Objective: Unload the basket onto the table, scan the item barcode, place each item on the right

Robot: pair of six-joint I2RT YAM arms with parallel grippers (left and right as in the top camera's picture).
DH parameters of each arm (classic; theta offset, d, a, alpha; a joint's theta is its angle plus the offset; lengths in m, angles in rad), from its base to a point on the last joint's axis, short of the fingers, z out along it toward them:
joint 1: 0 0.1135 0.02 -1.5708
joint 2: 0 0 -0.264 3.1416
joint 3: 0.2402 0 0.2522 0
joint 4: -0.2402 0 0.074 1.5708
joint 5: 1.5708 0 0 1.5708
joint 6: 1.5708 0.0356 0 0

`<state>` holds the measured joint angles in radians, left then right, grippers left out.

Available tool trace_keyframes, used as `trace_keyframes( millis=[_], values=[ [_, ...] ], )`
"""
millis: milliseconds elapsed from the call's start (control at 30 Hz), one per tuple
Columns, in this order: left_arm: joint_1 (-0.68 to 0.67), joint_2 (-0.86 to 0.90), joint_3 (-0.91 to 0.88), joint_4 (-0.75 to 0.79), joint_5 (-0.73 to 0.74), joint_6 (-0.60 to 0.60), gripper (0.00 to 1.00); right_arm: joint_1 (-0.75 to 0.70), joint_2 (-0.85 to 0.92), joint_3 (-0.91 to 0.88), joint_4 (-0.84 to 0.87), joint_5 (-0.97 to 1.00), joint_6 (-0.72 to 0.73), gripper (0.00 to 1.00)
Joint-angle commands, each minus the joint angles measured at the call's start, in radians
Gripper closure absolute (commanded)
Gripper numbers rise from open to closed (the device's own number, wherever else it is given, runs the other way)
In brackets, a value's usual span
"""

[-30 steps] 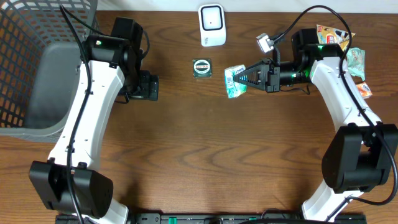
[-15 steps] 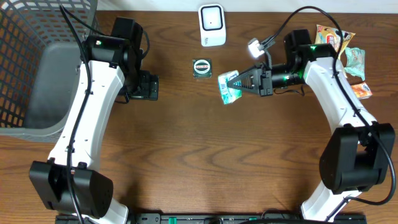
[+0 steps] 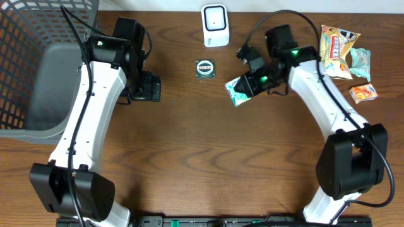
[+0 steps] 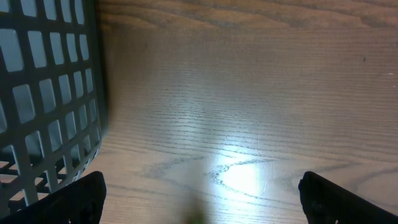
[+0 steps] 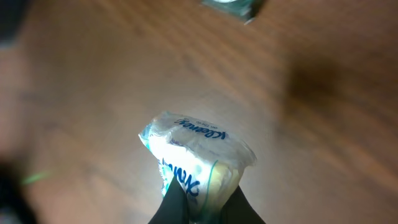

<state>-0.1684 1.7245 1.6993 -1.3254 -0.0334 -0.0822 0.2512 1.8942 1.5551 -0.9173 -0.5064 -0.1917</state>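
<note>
My right gripper (image 3: 246, 85) is shut on a small teal and white tissue pack (image 3: 235, 92), the item, and holds it well above the table right of centre. In the right wrist view the pack (image 5: 196, 152) sticks out from between the two dark fingers (image 5: 177, 205), blue lettering showing; the gripper (image 5: 208, 208) pinches its lower end. A white scanner (image 3: 214, 25) stands at the back edge, up and left of the pack. My left gripper (image 3: 148, 87) hangs open beside the basket, nothing between its fingers (image 4: 78, 199).
A grey wire basket (image 3: 25, 63) fills the far left. A small dark square object (image 3: 205, 68) lies between the scanner and the pack. Several snack packets (image 3: 338, 41) sit at the back right, with an orange one (image 3: 364, 93) nearer.
The right wrist has swung left and turned, so the gripper now points down-left instead of straight left; the pack stays held near the same spot. The left arm has not moved.
</note>
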Motion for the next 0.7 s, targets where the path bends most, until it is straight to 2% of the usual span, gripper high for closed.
trace_keyframes(
  millis=[0,167,367,567,667],
  values=[
    [0.003,0.003,-0.003,0.0,-0.016,-0.009,0.02,0.056,-0.016,0.012,0.043,0.177,0.056,0.99],
    [0.003,0.003,-0.003,0.0,-0.016,-0.009,0.02,0.095,-0.016,0.012,0.067,0.206,0.056,0.99],
    [0.003,0.003,-0.003,0.0,-0.016,-0.009,0.02,0.097,-0.016,0.012,0.052,-0.058,-0.001,0.99],
    [0.003,0.003,-0.003,0.0,-0.016,-0.009,0.02,0.095,-0.016,0.012,0.034,-0.072,-0.006,0.99],
    [0.003,0.003,-0.003,0.0,-0.016,-0.009,0.02,0.095,-0.016,0.012,0.032,-0.179,-0.066,0.99]
  ],
)
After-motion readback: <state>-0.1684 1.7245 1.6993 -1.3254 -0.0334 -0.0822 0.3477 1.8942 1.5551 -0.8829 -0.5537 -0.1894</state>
